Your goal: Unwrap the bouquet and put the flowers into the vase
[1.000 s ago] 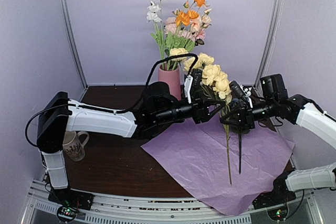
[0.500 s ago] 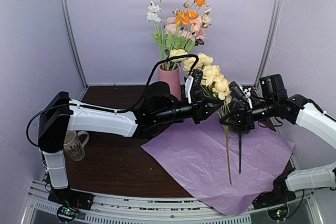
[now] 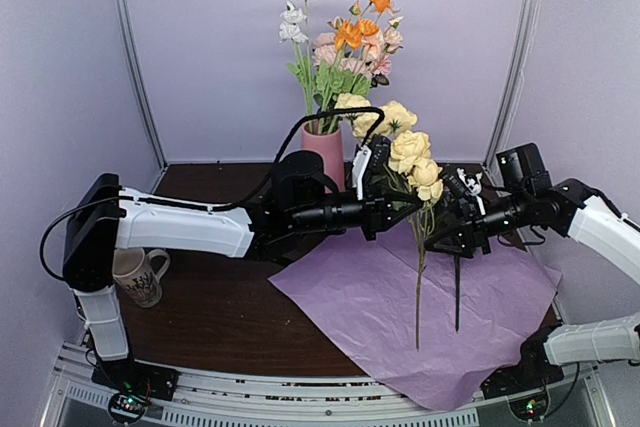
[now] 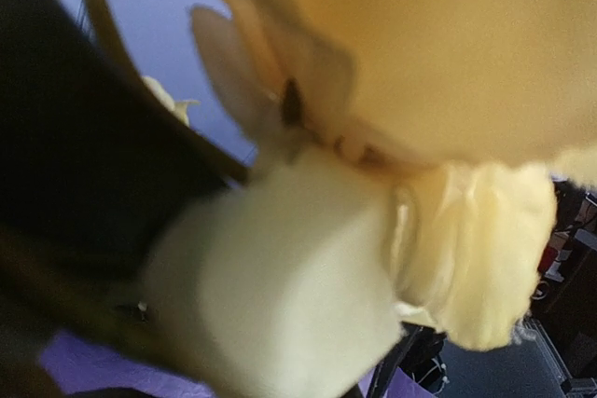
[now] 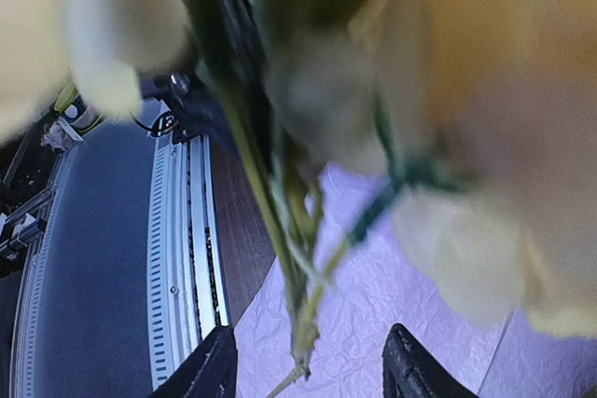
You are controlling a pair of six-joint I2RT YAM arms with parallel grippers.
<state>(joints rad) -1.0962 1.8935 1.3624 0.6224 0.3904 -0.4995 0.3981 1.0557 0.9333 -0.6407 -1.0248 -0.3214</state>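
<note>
Gripping a spray of yellow flowers (image 3: pixel 412 152) just under the blooms, the left gripper (image 3: pixel 392 203) is clenched on the stems above the middle of the table (image 3: pixel 210 317). The long green stems hang down from there, their tips over the tissue paper (image 3: pixel 370 307). In the left wrist view the pale petals fill nearly everything, pressed close to the camera and blurred.

The right gripper (image 5: pixel 312 365) stands released beside the same spray. In its wrist view the two dark fingertips (image 5: pixel 216 368) sit apart, with the stems hanging between them and touching neither.

The pink vase (image 3: pixel 326 154) stands upright at the back edge of the table, near its middle, already holding white, orange and pink flowers (image 3: pixel 345 47). The crinkled lilac tissue paper lies spread flat toward the near right corner, and a black stem shows against it beside the hanging stems. A patterned mug (image 3: pixel 138 277) sits at the left edge; its markings are too small to read.
</note>
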